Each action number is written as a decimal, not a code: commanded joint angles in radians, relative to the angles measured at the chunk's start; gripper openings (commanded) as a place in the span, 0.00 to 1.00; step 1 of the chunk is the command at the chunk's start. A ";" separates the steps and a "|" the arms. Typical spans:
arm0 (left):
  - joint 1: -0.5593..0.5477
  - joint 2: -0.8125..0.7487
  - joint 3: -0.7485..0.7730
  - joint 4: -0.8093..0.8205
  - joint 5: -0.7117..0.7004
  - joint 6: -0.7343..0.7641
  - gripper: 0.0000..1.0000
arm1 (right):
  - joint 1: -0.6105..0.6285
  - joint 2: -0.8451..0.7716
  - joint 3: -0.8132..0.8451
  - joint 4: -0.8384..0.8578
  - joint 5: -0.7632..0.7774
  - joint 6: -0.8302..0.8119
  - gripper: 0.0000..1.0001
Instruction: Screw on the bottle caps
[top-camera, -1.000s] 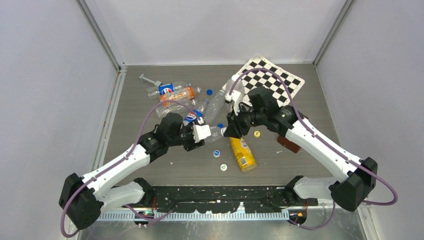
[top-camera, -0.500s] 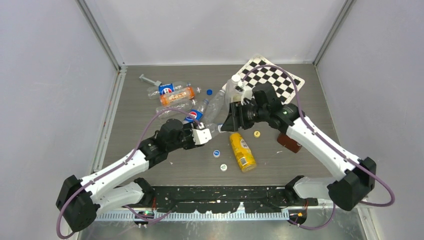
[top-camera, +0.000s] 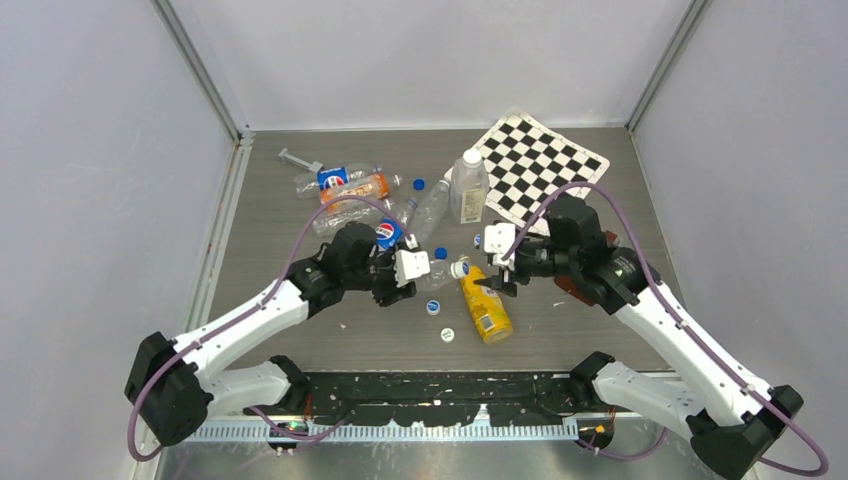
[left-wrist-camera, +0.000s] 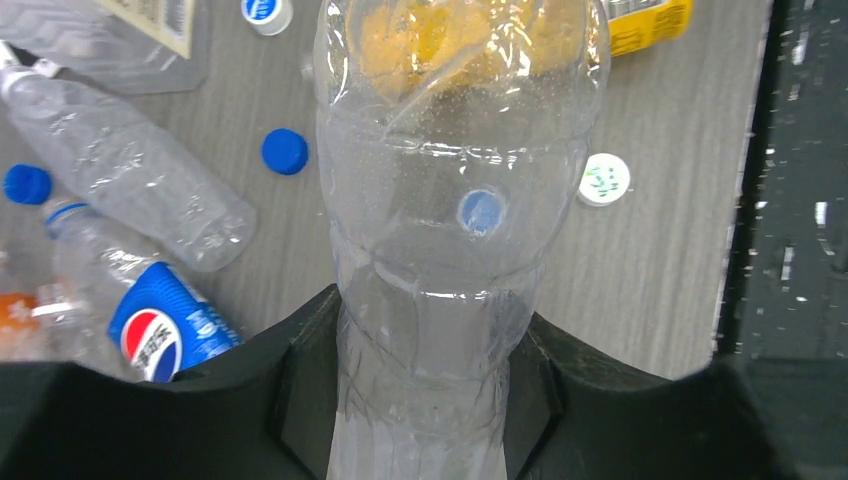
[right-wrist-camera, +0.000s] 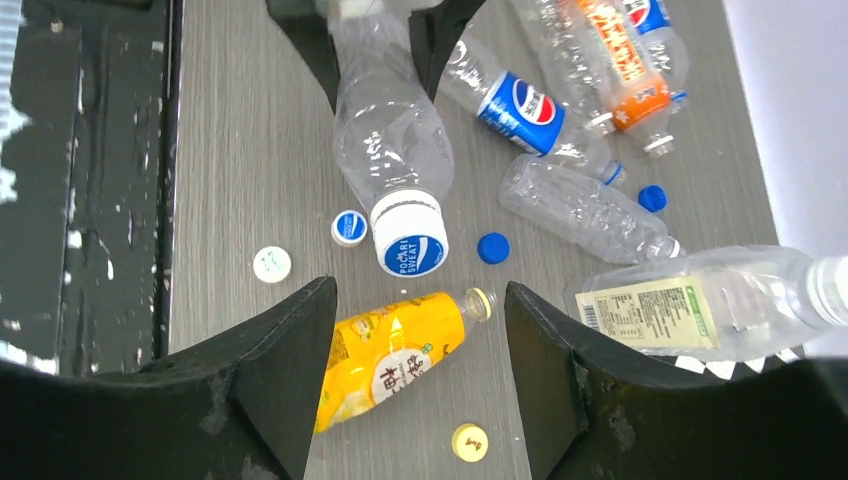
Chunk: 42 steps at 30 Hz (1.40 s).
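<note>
Clear bottle (left-wrist-camera: 455, 200), base inside left claw (left-wrist-camera: 425, 390)

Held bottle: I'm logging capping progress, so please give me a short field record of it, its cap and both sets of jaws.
bottle: clear plastic bottle, held with its neck toward the right arm
cap: blue-and-white Pocari Sweat cap sitting on its neck; how tight it is cannot be told
left jaws: shut on the bottle's body
right jaws: open, not touching the cap
loose caps on table: blue cap, white cap, yellow cap
</note>
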 joint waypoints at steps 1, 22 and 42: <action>0.011 0.021 0.056 -0.049 0.154 -0.043 0.00 | 0.025 0.044 0.054 -0.089 -0.053 -0.221 0.67; 0.012 0.075 0.079 -0.088 0.220 -0.040 0.00 | 0.132 0.125 0.063 -0.118 -0.002 -0.302 0.55; 0.011 -0.017 -0.004 0.110 0.034 -0.046 0.00 | 0.143 0.271 0.111 -0.034 0.310 0.583 0.01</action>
